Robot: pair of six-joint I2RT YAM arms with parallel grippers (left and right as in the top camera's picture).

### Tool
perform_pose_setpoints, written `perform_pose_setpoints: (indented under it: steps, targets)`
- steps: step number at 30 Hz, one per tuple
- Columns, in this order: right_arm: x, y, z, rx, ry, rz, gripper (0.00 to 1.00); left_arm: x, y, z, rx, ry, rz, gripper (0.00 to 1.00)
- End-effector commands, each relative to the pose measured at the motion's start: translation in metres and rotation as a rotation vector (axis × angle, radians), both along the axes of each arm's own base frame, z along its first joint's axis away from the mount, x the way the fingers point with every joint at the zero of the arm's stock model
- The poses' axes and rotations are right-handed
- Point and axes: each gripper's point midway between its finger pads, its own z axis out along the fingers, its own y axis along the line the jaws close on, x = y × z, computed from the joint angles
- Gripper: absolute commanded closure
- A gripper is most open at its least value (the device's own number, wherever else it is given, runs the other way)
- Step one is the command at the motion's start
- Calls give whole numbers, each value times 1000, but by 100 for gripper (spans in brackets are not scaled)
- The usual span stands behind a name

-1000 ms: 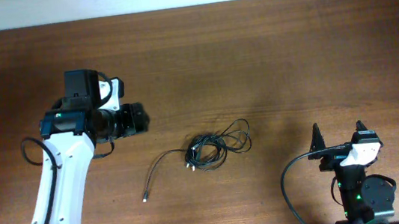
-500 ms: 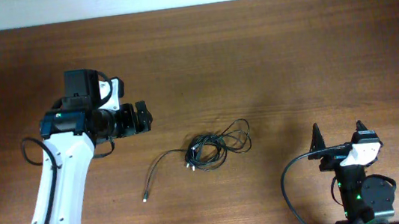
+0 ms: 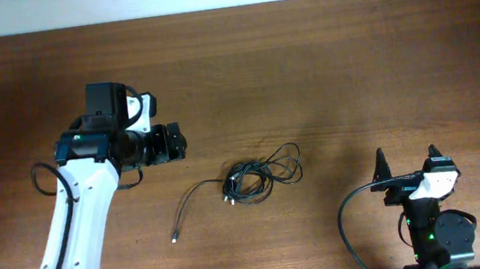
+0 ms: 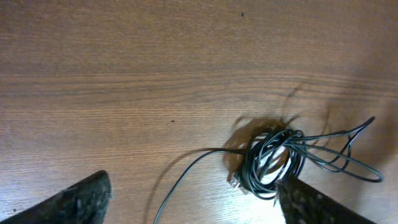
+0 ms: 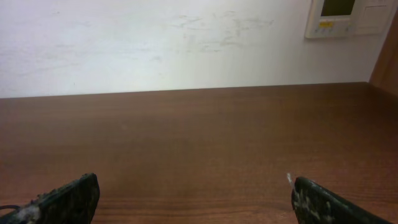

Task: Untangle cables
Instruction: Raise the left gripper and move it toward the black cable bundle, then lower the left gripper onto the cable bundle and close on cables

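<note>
The left gripper (image 3: 169, 143) hung above the table (image 3: 322, 62), its fingers (image 4: 78, 198) spread wide with nothing between them. From its wrist view the cables (image 4: 273, 163) lay ahead and off toward one finger, not under the gap. They formed a tight coil near the table's middle. One lead (image 3: 194, 194) trailed out on the left arm's side to a plug (image 3: 175, 240), and loose loops (image 3: 287, 161) fanned out on the other side.

The right gripper (image 3: 407, 168) sat by its base, well apart from the coil, equally wide and empty. Its camera saw only bare wood and the wall (image 5: 186, 43).

The step in hand looked like the approach for a first grasp. Done well, it would centre the gap over a single strand, not the whole knot. The trailing lead seemed the cleanest pick, since it lay alone on the wood. The fingers would need to straddle it crosswise and come right down to the surface. Nothing pinned the coil, so a quick pull would likely drag everything along. A slow draw, with the right arm holding the coil, seemed safer.
</note>
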Motion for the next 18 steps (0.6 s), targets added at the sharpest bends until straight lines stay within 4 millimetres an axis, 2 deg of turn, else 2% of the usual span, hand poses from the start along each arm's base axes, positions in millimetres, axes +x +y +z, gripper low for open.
perform_pose_setpoints:
  steps: [1,8,11,18]
  targets:
    - [0,1,-3,8,7,1,1,4,-1,3,1,-11,-5,15]
    - [0,1,-3,8,7,1,2,4,-1,3,1,-11,-5,16]
    - [0,1,-3,8,7,1,2,4,-1,3,1,-12,-5,22]
    - [0,1,-3,8,7,1,2,4,0,3,1,-12,-5,23]
